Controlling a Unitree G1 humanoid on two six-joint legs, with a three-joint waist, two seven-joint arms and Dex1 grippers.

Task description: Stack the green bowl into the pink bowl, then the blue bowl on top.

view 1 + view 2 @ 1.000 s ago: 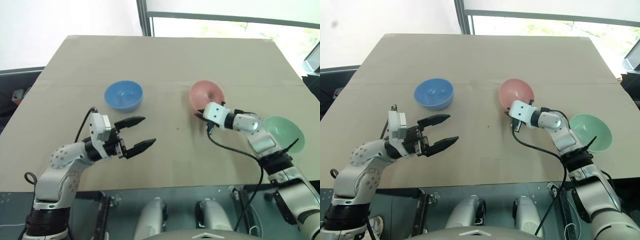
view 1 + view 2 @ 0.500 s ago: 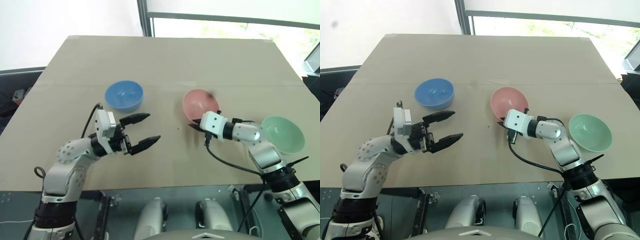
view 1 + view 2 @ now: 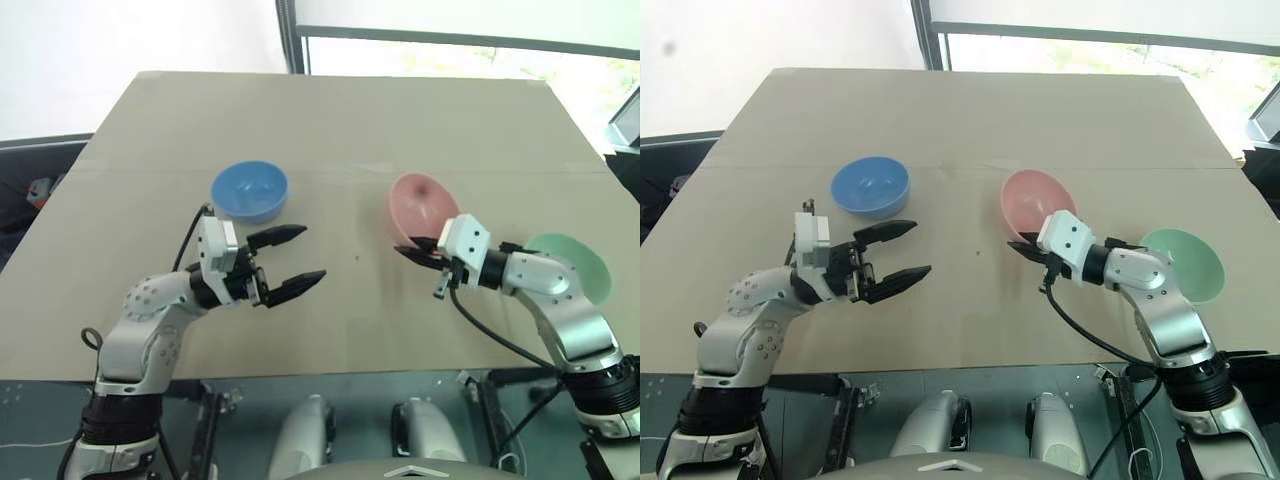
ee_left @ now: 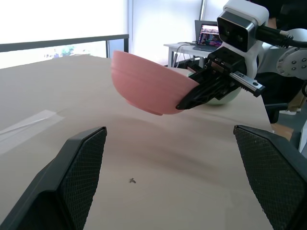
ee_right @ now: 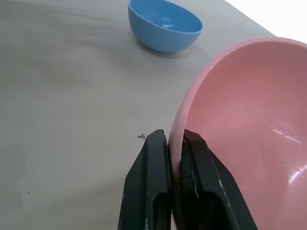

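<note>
A: Which end effector has something now?

B: The right end effector (image 3: 1025,248). Its two fingers are pressed together on the near rim of the pink bowl (image 3: 1035,200), one finger inside the rim and one outside. In the left wrist view the bowl hangs tilted, clear of the surface (image 3: 970,110), so I judge it is lifted.

A: And the left end effector (image 3: 908,250)?

B: It is fully spread and holds nothing. It hovers above the surface and points toward the middle.

A: Where are the other bowls?

B: The green bowl (image 3: 1188,262) stands on the surface at the robot's right, just behind the right forearm. The blue bowl (image 3: 870,186) stands on the left side, a little beyond the left end effector.

A: So what relation decides the next move?

B: The green bowl must go into the pink bowl, and it lies to the right of the right end effector, on the arm's outer side. The right arm is clearly nearer to it, but that arm is occupied. I think the pink bowl must first be set down upright; then the same arm can reach back to the right for the green one. The blue bowl is nearer to the left arm.
</note>
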